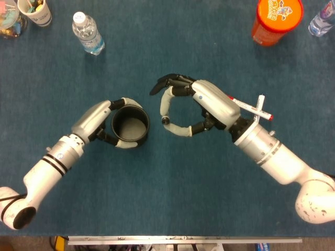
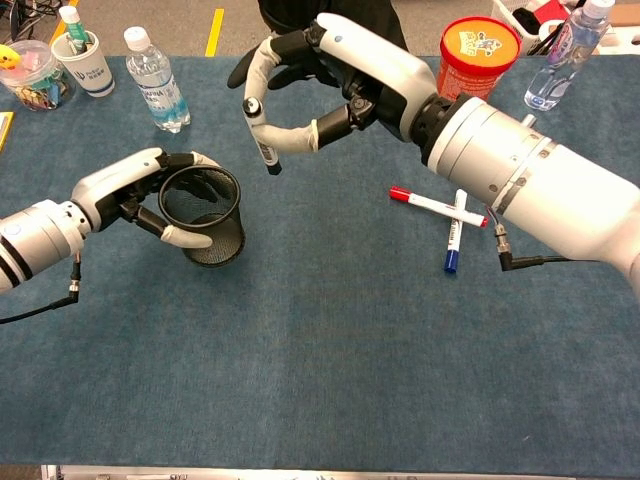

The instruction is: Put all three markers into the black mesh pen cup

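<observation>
My left hand (image 1: 101,121) (image 2: 135,185) grips the black mesh pen cup (image 1: 131,125) (image 2: 212,215) by its side, on the table left of centre. My right hand (image 1: 201,104) (image 2: 335,70) hovers just right of the cup and above it. It pinches a black-capped marker (image 2: 266,152) that points downward. A red-capped marker (image 2: 435,207) (image 1: 251,107) and a blue-capped marker (image 2: 455,235) lie crossed on the table to the right, partly hidden behind my right forearm in the head view.
At the back of the blue table (image 2: 320,350) stand an orange tub (image 1: 277,18) (image 2: 478,50), a water bottle (image 1: 88,34) (image 2: 153,80), a second bottle (image 1: 320,21) (image 2: 560,60) and a paper cup (image 1: 35,11) (image 2: 85,55).
</observation>
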You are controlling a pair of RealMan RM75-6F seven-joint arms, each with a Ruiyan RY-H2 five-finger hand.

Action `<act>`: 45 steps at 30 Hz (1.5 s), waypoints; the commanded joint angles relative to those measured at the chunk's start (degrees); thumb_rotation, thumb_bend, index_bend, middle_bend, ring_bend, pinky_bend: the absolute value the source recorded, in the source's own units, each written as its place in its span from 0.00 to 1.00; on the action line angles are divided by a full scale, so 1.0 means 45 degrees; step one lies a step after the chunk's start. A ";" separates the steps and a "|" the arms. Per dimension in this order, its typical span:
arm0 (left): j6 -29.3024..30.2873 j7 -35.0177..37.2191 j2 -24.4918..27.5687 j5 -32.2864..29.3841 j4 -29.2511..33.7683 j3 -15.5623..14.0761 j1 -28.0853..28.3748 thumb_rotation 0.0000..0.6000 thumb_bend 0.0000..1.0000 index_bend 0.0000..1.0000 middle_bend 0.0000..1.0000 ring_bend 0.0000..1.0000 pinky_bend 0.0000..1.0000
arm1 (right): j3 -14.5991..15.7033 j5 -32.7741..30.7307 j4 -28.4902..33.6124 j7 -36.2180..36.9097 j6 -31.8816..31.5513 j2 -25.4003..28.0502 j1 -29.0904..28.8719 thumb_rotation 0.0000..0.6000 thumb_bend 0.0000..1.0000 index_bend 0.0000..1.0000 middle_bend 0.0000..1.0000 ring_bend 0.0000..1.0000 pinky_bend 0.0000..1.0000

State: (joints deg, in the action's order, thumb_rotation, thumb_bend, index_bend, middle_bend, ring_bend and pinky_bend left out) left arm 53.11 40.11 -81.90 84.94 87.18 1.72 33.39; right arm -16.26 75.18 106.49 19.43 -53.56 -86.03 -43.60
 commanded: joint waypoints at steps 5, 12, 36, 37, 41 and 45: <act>-0.0323 -0.0168 -0.0388 -0.0149 -0.0107 0.0221 0.0361 1.00 0.11 0.30 0.35 0.33 0.23 | -0.0330 -0.0422 0.0092 0.0395 0.0171 -0.0237 -0.0259 1.00 0.29 0.65 0.31 0.18 0.19; -0.0446 -0.0343 -0.0643 -0.0346 -0.0075 0.0437 0.0597 1.00 0.11 0.30 0.35 0.33 0.23 | -0.0285 -0.0685 -0.0005 0.0286 0.0278 -0.0558 -0.0437 1.00 0.29 0.65 0.31 0.18 0.19; -0.0309 -0.0849 -0.0442 -0.0718 0.0057 0.0580 0.0652 1.00 0.11 0.30 0.35 0.33 0.23 | 0.0309 0.0540 -0.1109 -0.0533 -0.0599 0.0008 -0.0034 1.00 0.09 0.27 0.21 0.10 0.12; -0.0284 -0.0853 -0.0375 -0.0703 0.0069 0.0555 0.0625 1.00 0.11 0.30 0.35 0.33 0.23 | 0.0381 0.0749 -0.1124 -0.0611 -0.0761 0.0253 0.0084 1.00 0.09 0.28 0.22 0.10 0.12; -0.0193 -0.0806 -0.0151 -0.0658 0.0099 0.0480 0.0529 1.00 0.11 0.30 0.35 0.33 0.23 | 0.0801 0.1614 -0.1145 -0.0715 -0.1237 0.1478 0.0582 1.00 0.11 0.37 0.26 0.11 0.12; -0.0090 -0.0785 0.0017 -0.0540 0.0117 0.0344 0.0422 1.00 0.11 0.30 0.35 0.33 0.23 | 0.1592 0.2798 -0.1440 -0.1161 -0.1389 0.2812 0.0958 1.00 0.17 0.44 0.28 0.12 0.12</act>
State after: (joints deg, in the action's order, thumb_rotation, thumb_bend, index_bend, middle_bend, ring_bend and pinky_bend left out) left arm 52.60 36.59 -81.92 82.39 87.67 3.39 35.39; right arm -11.32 84.80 100.94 15.72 -58.93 -76.21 -40.65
